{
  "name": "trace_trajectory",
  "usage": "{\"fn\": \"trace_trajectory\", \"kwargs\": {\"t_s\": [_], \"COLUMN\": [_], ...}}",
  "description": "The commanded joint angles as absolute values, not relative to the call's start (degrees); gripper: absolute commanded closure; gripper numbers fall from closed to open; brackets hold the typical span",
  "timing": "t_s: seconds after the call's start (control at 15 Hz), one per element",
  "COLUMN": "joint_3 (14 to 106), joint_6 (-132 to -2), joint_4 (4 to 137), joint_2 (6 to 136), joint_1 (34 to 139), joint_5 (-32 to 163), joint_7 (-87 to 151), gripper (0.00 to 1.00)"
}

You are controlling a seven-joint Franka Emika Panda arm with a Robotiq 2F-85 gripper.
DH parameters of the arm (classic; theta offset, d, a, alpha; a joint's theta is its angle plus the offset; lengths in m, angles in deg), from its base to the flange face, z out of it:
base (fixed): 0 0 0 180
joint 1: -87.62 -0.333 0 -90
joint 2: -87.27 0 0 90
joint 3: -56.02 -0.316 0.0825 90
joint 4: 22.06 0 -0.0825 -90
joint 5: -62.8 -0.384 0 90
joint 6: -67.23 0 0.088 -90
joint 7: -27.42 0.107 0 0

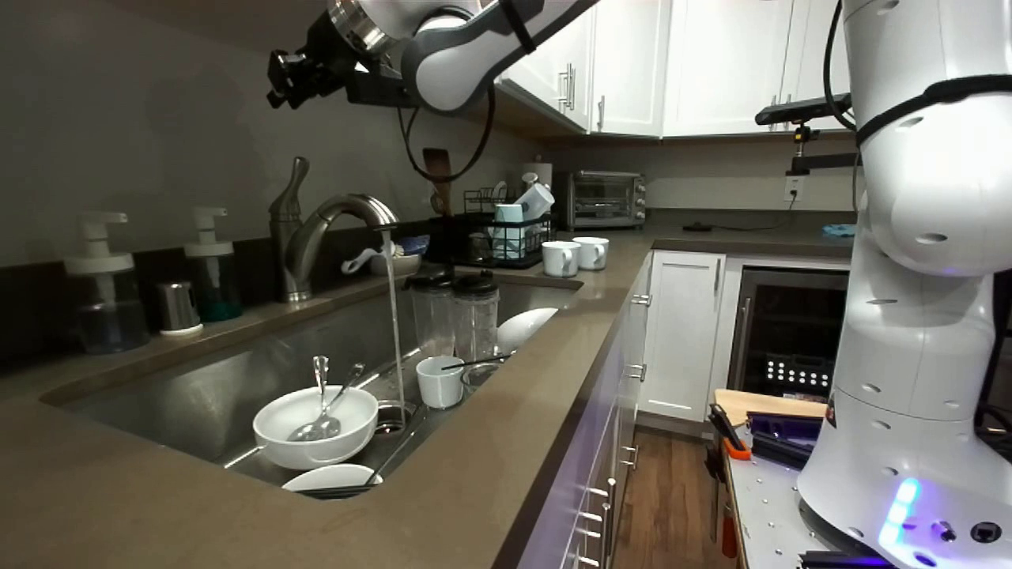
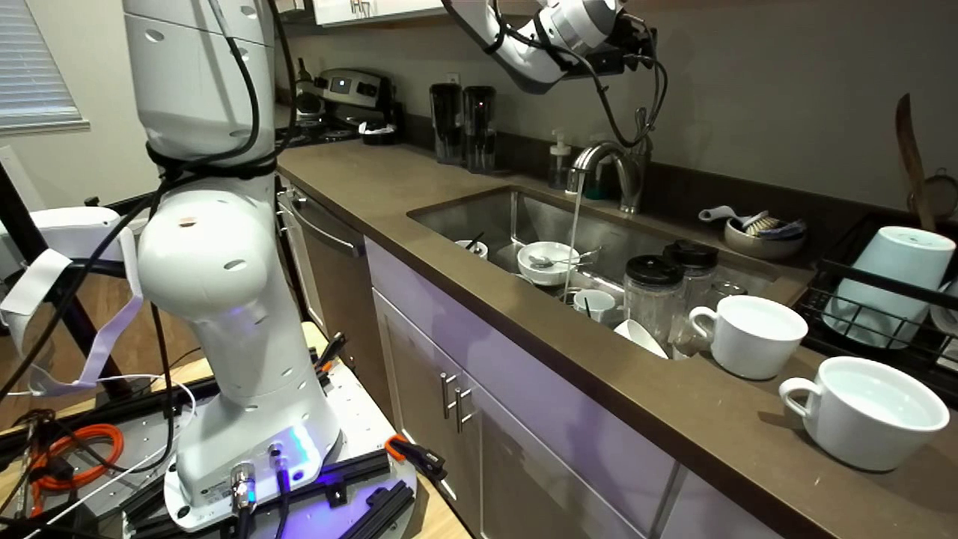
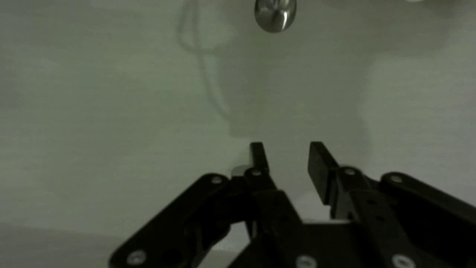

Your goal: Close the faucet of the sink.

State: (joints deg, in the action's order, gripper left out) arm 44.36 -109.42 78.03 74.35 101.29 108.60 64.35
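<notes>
Gooseneck faucet (image 1: pixel 303 245) pouring into stainless-steel sink (image 1: pixel 205 395); gripper (image 3: pixel 286 150) up above lever handle (image 1: pixel 292 190), apart, jaws spread, nothing between; shutoff looks all left to do!

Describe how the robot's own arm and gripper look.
The arm is glossy white and rounded, wrapped with black straps and strung with black cables; a bluish light strip glows low down. The gripper is black, with slim, angular fingers and silvery screws.
</notes>
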Motion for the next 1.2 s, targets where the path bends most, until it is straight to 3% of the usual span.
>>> {"fn": "trace_trajectory", "kwargs": {"t_s": [0.0, 0.13, 0.33, 0.53, 1.13], "joint_3": [45.4, 45.33, 46.25, 47.56, 47.1], "joint_6": [-109.76, -109.06, -108.37, -108.74, -103.9], "joint_4": [74.94, 74.93, 75.33, 74.98, 76.1], "joint_2": [70.93, 69.94, 69.27, 68.58, 68.81], "joint_1": [99.73, 99.56, 98.98, 98.36, 97.77], "joint_5": [109.67, 108.86, 109.49, 109.89, 108.22], "joint_7": [65.97, 65.62, 66.0, 66.58, 64.63], "gripper": [0.82, 0.94, 1.0, 0.93, 0.97]}}
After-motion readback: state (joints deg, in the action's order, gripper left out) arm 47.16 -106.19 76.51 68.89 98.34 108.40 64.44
